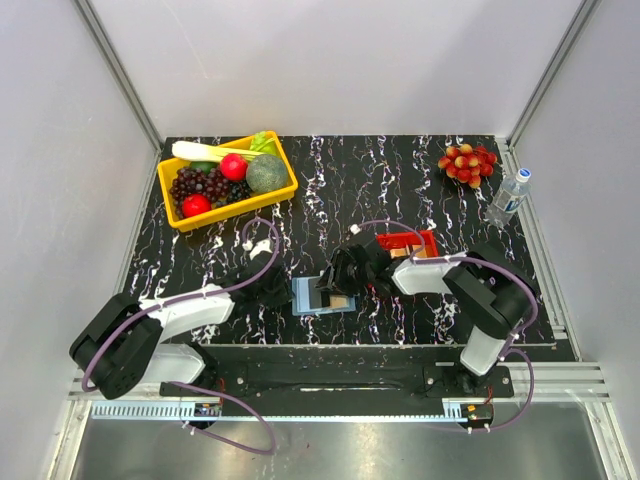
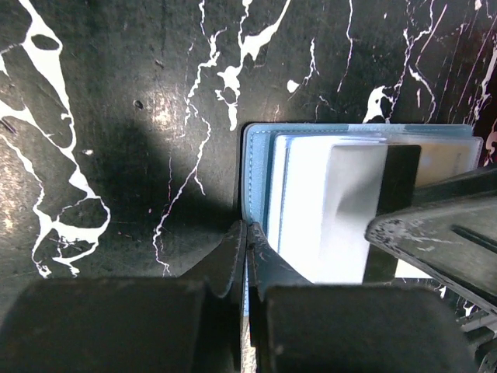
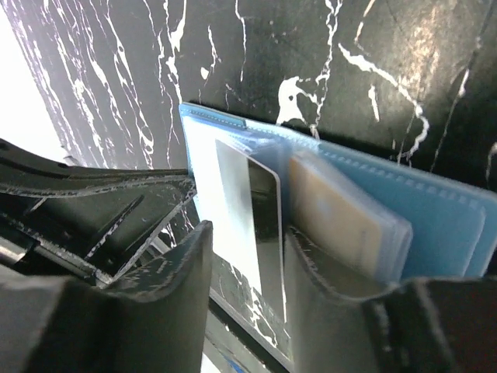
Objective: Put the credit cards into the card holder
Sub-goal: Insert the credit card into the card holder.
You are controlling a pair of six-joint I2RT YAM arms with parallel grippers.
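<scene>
We are at the insertion step. A dark grey card (image 3: 250, 183) stands partway in a pocket of the card holder (image 2: 258, 167), which lies opened flat on the table (image 2: 116, 109) between the two arms. Our left tool (image 2: 247, 237) is clenched on the holder's stitched edge and pins it down. Our right tool (image 3: 248, 237) stands open with a finger on either side of the card, and we judge it is not pinching it.

The card's free end juts out toward that tool, so we judge it not yet seated. The next move calls for a gentle push on that end, straight along the pocket. The left grip must stay firm so the holder does not skid on the slick table.

The holder is steel-blue and soft, leather-like, with a sewn border. Its inner sleeves are clear, floppy, glossy plastic. A tan card (image 3: 334, 206) sits in the neighbouring sleeve. The grey card is thin, stiff and round-cornered, and shiny enough to glare. The table is black with white marble veining.
</scene>
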